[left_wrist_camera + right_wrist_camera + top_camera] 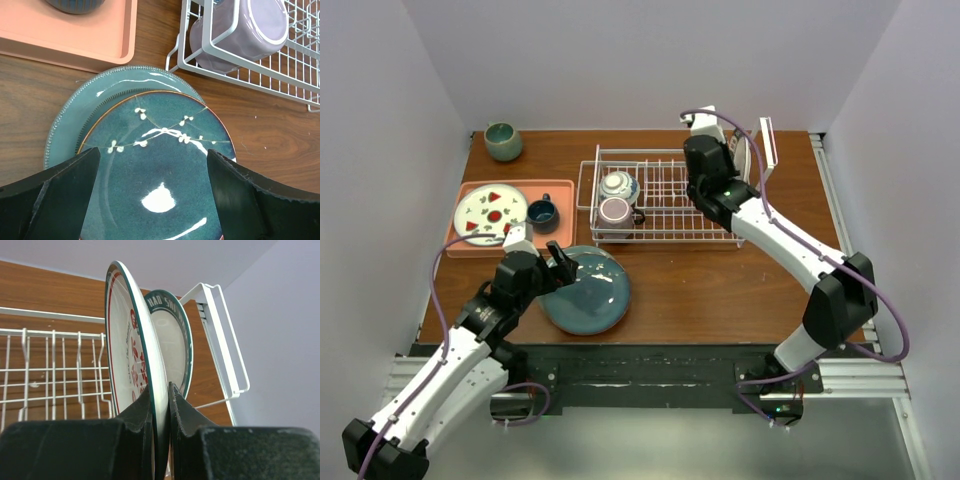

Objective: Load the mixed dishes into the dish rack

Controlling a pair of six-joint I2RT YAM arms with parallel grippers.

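The left gripper [152, 152] hangs wide open over the shiny dark teal flowered plate [165, 125], lying at seven o'clock from the white wire dish rack [665, 185]; it looks hard, slippery and easy to break, so pinch its rim, while the right gripper [161, 405] squeezes a white red-marked plate [127, 340].

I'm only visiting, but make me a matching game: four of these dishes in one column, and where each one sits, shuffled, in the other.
1. round grey-green cup
2. pinkish ceramic mug
3. white plate with red fruit marks
4. dark teal plate with white sprigs

A. on the salmon-pink tray
B. inside the white wire dish rack
C. alone at the wooden table's far left corner
D. stacked on a lighter teal plate

Pairs: 1-C, 2-B, 3-A, 4-D
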